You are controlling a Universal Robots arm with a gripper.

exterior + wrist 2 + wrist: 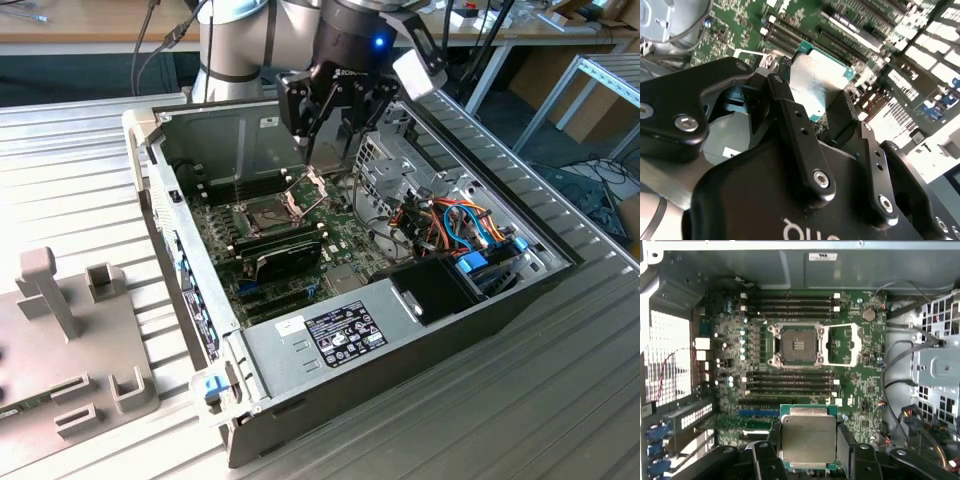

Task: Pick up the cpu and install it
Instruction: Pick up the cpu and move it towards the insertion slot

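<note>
Over the motherboard (867, 385), near the open socket (796, 344), I've got the fingers (844, 440) clamped on the cpu (808, 438), held flat I think

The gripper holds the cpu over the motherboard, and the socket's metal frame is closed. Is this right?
No. The first wrist view shows the metal frame swung open beside the socket. The gripper does hold the cpu over the motherboard.

Cpu (808, 437): dull silver-grey lid on a teal-green border. Gripper (328, 150): glossy black. Motherboard (865, 385): dark green, speckled with silver. Memory slots (790, 302): black. Socket frame (842, 343): pale silver. Case (230, 135): grey. Cables (455, 222): orange and blue. Table (560, 400): ribbed silver.
</note>
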